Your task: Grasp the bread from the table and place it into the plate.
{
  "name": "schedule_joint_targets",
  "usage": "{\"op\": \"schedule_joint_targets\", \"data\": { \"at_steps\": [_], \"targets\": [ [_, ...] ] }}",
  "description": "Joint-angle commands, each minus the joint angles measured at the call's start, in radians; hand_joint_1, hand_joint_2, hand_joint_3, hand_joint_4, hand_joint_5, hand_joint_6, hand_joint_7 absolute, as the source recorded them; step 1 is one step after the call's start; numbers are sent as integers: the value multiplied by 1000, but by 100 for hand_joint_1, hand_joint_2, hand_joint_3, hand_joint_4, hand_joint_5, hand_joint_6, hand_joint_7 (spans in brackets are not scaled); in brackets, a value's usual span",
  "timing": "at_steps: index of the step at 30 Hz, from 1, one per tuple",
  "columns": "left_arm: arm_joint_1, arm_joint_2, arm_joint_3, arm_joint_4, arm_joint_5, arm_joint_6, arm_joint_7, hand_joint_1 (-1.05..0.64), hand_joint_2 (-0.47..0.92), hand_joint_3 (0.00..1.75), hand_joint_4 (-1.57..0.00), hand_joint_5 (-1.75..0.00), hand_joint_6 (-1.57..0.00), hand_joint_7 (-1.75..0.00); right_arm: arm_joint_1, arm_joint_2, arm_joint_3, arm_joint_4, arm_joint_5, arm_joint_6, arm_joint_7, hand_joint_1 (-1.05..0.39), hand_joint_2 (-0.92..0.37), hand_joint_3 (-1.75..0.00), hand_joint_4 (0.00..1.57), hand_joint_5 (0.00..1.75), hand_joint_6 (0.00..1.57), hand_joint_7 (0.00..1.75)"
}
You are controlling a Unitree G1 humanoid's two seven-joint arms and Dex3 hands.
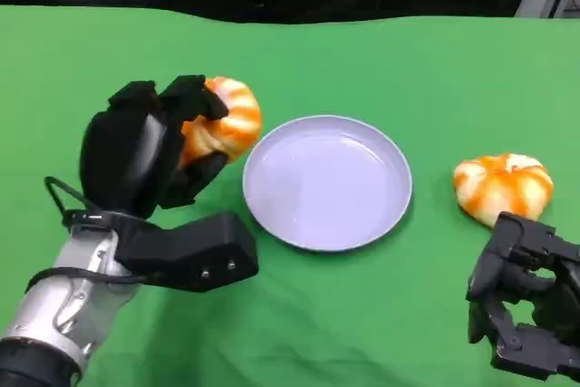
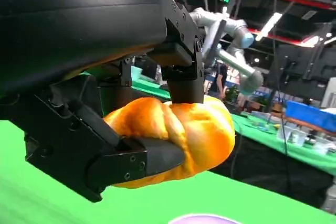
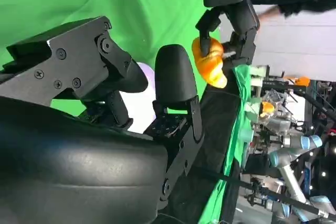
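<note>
Left hand holds one bread roll raised just left of the plate, fingers wrapped over and under it; the left wrist view shows the roll squeezed between black fingers, clear of the green cloth. Judgement: carry it right until it sits over the plate's middle, lower, then let go gently (soft crust, so no extra squeeze). The plate is bare. A second roll lies right of the plate on the cloth. Right hand rests below that roll, holding nothing; fingers look partly curled, but I cannot tell how far. No brand, label or readable writing on the rolls or plate.
</note>
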Motion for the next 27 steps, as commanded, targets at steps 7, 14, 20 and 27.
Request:
{"op": "schedule_joint_targets", "data": {
  "at_steps": [7, 14, 20, 27],
  "targets": [
    [-201, -141, -113, 186, 22, 17, -127, -9, 82, 32, -76, -166, -105, -75, 12, -2, 4, -17, 4, 5, -7, 3, -68, -106, 78, 175, 65, 157],
    [-307, -232, -148, 417, 6, -5, -126, -8, 91, 24, -70, -172, -82, -124, 30, 7, 21, -41, -7, -1, -15, 2, -67, -107, 80, 175, 67, 158],
    [-355, -274, -151, 556, -16, -23, -112, -7, 92, 28, -66, -170, -71, -145, 49, 7, 39, -81, -7, 29, -29, 0, -67, -107, 80, 175, 66, 156],
    [-360, -268, -154, 618, -39, -66, -158, -20, 92, 30, -78, -42, -91, -35, 47, 14, 46, -69, -8, -8, -24, 0, -66, -108, 78, 175, 66, 157]
  ]
}}
